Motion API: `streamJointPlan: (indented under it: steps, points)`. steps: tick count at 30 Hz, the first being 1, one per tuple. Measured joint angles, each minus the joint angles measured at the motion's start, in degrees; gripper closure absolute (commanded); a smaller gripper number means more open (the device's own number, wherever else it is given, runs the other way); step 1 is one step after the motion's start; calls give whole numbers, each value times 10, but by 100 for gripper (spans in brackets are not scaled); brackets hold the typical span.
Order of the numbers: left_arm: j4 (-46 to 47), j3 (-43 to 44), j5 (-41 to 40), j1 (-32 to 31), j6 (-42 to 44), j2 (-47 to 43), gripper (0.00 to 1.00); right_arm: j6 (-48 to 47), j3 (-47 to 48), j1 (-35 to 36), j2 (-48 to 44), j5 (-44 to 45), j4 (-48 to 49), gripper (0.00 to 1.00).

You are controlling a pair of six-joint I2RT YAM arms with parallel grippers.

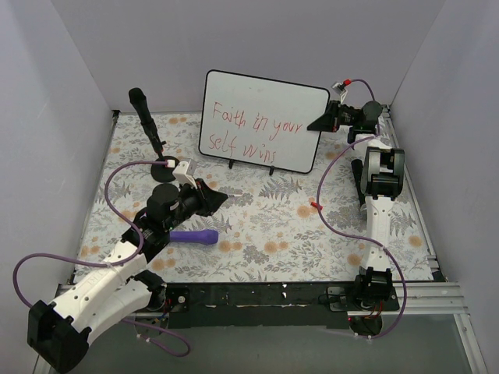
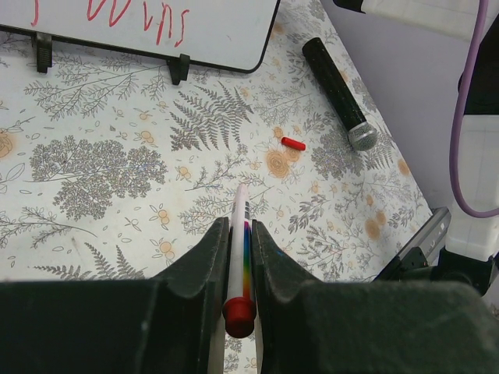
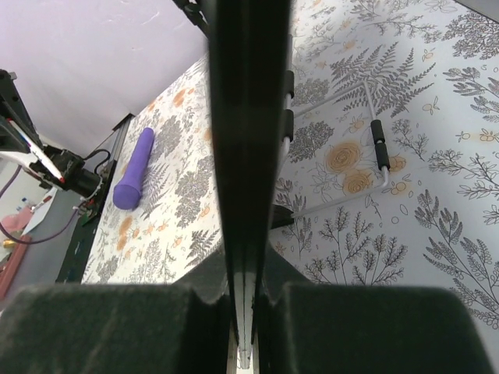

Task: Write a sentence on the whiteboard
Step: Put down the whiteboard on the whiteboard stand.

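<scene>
Top external view: the whiteboard (image 1: 265, 89) stands on its feet at the back of the floral mat (image 1: 296, 234), close to the rear wall. It carries the sentence (image 1: 251, 128) in two red lines. The right gripper (image 1: 320, 122) pinches the board's right edge. The left gripper (image 1: 220, 199), over open mat in front, is clamped on one marker (image 2: 238, 257). One red cap (image 1: 316, 205), one microphone (image 2: 335, 86) and one purple cylinder (image 1: 195, 236) lie well apart.

Uncapped marker (image 2: 240, 257) inside left pincer (image 2: 238, 227)
</scene>
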Motion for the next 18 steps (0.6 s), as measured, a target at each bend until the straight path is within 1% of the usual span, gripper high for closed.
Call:
streamJointPlan:
  steps: [6, 8, 11, 12, 14, 15, 18]
  points:
    - [0, 0, 0, 0, 0, -5, 100, 15, 0, -2, 0, -3, 14, 99]
    - [0, 0, 0, 0, 0, -7, 100, 26, 0, -2, 0, -5, 26, 96]
    - [0, 0, 0, 0, 0, -8, 100, 38, -1, -3, 0, -8, 39, 87]
    - [0, 0, 0, 0, 0, -9, 100, 43, -2, -3, 0, -10, 42, 83]
    - [0, 0, 0, 0, 0, -9, 100, 58, -5, -2, 0, -11, 45, 79]
    - [0, 0, 0, 0, 0, -9, 100, 66, -6, -1, 0, -9, 46, 73]
    - [-1, 0, 0, 0, 0, -12, 100, 92, -8, 2, 0, -7, 50, 67]
